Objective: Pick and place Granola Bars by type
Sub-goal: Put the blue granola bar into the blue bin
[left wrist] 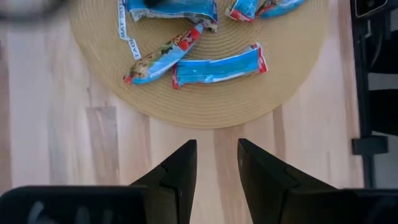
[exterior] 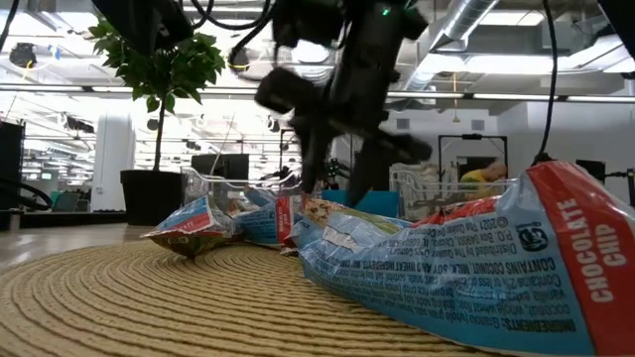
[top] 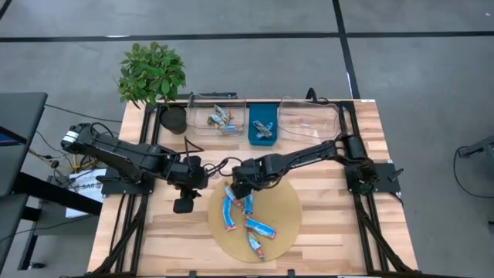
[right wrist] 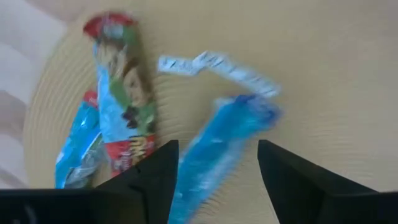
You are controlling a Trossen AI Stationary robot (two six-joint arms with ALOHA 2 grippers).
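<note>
Reaching over the round woven mat [top: 282,202] in the high view, the right end effector [top: 241,188] sits at the mat's back-left edge, right above the upper bars; the Granola Bars [top: 248,216] lie loose on the mat in a scatter running toward the front, and a few more already rest in the clear bin [top: 217,116] and the blue tray [top: 263,130] at the back of the table [top: 347,216]. The left end effector [top: 184,202] waits just off the mat's left edge. Low view: the right end effector hangs low behind the near bars, one of them marked chocolate chip [exterior: 466,273]; finger gap not readable here. Left wrist view: the left fingers [left wrist: 177,180] stand a little apart with nothing between them, over bare wood just short of the mat. Right wrist view: the right fingers [right wrist: 155,174] are spread wide, empty, straddling a blue bar [right wrist: 214,152] that lies between them; a red-and-green bar [right wrist: 121,112] lies just beside it. Judgement: pick step in hand, approach phase, grasp not yet made. Next move calls for a short descent, closing across the blue bar's narrow width without catching its neighbour, then a lift and carry to the back container holding the matching type. Risk: slick wrapper may slip.
</note>
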